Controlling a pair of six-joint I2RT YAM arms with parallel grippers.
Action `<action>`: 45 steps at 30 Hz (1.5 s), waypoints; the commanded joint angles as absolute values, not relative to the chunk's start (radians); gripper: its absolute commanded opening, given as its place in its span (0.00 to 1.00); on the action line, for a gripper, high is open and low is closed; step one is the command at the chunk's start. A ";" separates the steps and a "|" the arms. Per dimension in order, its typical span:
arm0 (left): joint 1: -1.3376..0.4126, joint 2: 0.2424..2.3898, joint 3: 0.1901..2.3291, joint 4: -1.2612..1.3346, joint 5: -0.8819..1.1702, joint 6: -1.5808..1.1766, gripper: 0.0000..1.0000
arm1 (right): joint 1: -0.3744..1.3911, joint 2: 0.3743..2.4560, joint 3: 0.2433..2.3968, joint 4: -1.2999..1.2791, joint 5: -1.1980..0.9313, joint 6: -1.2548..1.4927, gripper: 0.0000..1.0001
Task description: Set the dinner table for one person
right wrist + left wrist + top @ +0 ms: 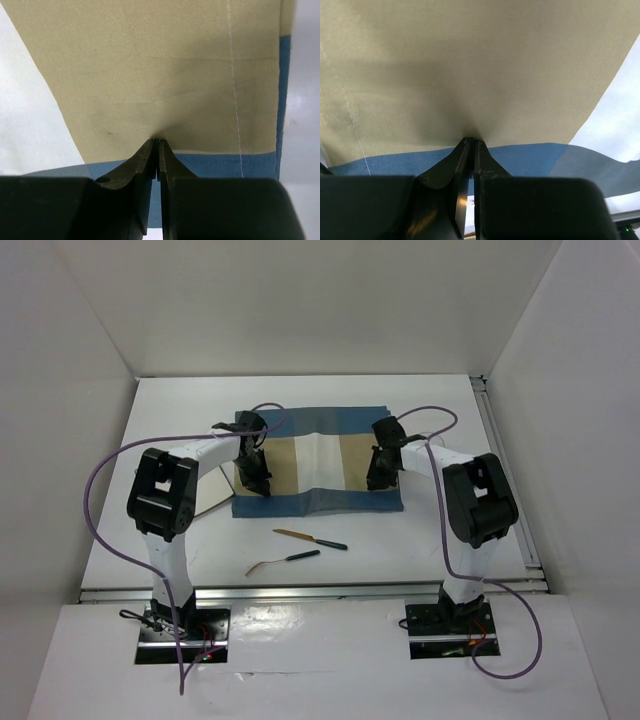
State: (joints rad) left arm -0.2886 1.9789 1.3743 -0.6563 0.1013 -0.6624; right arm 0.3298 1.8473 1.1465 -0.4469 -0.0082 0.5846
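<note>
Left gripper point(472, 143) and right gripper point(156, 142), jaws pressed together, each pinch a pucker of the blue-and-tan striped cloth placemat point(318, 465). The placemat looks soft and limp, best held along its near edge. It lies mid-way across the white matte dinner table point(400, 550), which is rigid, smooth and likely slippery.

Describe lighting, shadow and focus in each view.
Top external: soft, even light, no glare on the dinner table. Left wrist: left claw blurred, dark shadow on the placemat at its tips. Right wrist: right claw blurred too, stitching sharp.
</note>
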 commanded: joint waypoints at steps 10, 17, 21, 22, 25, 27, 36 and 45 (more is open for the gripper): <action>-0.235 2.008 1.425 -0.723 -0.002 -0.652 0.17 | 0.324 1.865 1.119 -0.462 0.083 0.578 0.15; -0.224 1.970 1.367 -0.701 0.008 -0.643 0.17 | 0.324 1.773 0.991 -0.472 0.093 0.611 0.15; -0.224 1.970 1.358 -0.690 0.029 -0.643 0.17 | 0.333 1.741 0.982 -0.483 0.094 0.620 0.15; -0.224 1.970 1.368 -0.690 0.029 -0.643 0.17 | 0.333 1.732 0.982 -0.483 0.094 0.620 0.15; -0.224 1.957 1.403 -0.699 0.029 -0.634 0.17 | 0.344 1.723 0.991 -0.506 0.120 0.620 0.17; -0.224 1.945 1.419 -0.719 0.029 -0.634 0.20 | 0.353 1.697 1.032 -0.518 0.147 0.620 0.18; -0.233 1.820 1.542 -0.785 0.051 -0.624 0.56 | 0.383 1.647 1.251 -0.557 0.156 0.555 0.30; -0.125 1.628 1.496 -0.832 -0.023 -0.644 0.52 | 0.443 1.583 1.364 -0.575 0.114 0.526 0.55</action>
